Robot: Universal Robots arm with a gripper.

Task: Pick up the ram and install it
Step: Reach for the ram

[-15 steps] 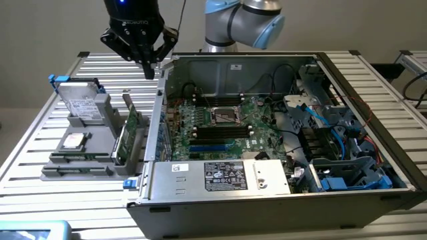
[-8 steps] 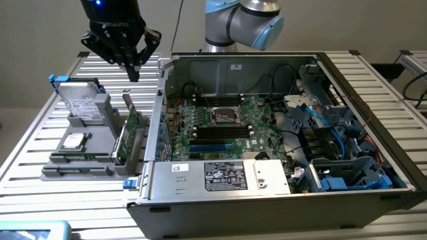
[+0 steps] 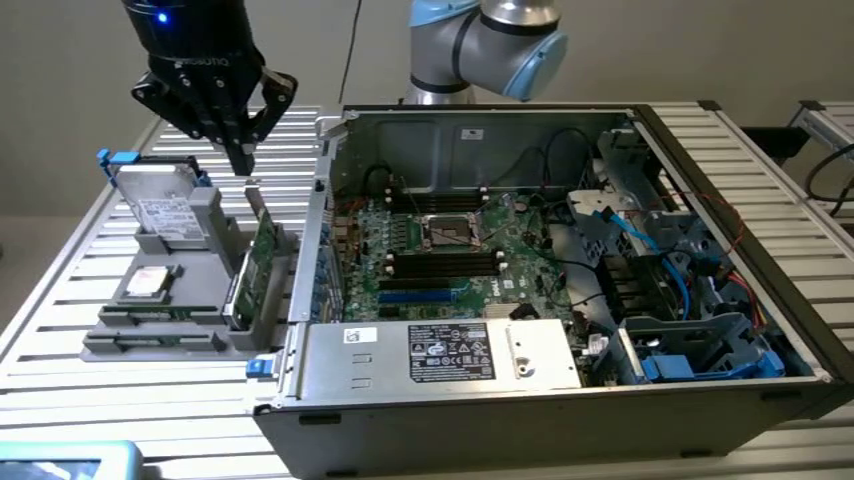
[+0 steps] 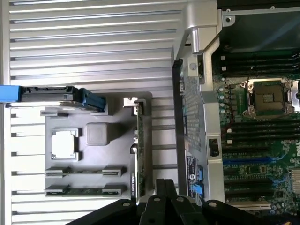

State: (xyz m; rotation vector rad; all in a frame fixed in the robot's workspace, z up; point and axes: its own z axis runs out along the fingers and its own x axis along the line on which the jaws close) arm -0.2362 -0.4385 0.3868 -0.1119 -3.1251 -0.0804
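Exterior view | I read gripper pinched closed, empty, above gray tray | tray holds ram, upright card | case holds motherboard

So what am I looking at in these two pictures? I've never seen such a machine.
It is a robot arm ending in a black gripper, which is shut and holds nothing. One picture comes from a camera off the arm; the other comes from a camera on the wrist, looking down. On the slatted table sit an open computer case with its motherboard and a grey tray of parts. Among these is the ram, a thin green stick standing on its long edge. The gripper hangs over the tray.
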